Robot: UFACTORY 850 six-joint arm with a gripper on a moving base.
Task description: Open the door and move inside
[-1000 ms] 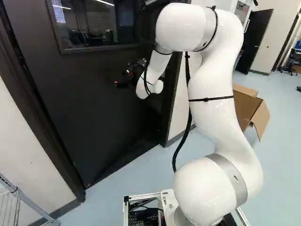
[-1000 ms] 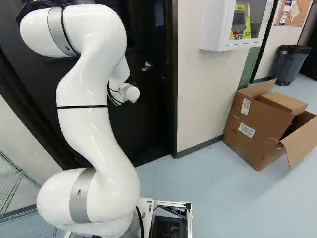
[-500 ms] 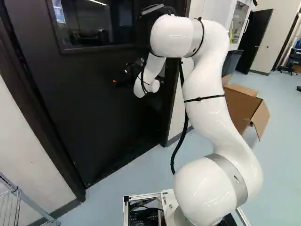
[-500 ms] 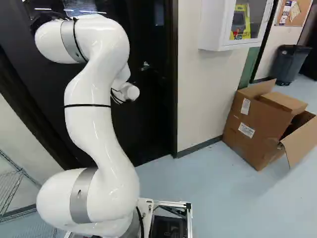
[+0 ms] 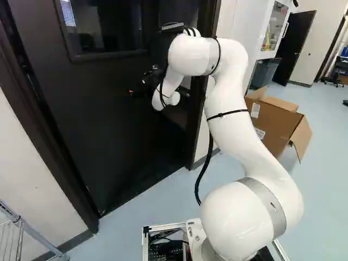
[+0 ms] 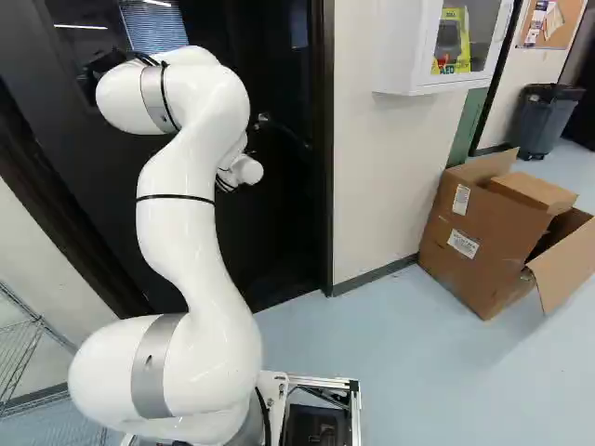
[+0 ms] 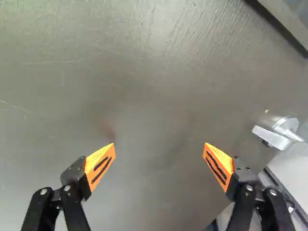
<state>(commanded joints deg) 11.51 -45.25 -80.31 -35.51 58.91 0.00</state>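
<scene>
The black door (image 5: 117,141) stands ahead of the base in its dark frame (image 5: 41,130), a window (image 5: 100,30) in its upper part. Its metal handle (image 7: 272,137) lies outside the gap between the fingers, beside one of them. The end effector (image 5: 140,88) is open before the door panel, its orange pads (image 7: 100,165) spread wide with nothing gripped. Behind it, the white arm (image 5: 231,130) bends up from the base. Beyond the doorway, a white cabinet (image 6: 400,46) hangs on the wall (image 6: 372,177), near an open cardboard box (image 6: 474,242) on the floor (image 6: 418,372).
</scene>
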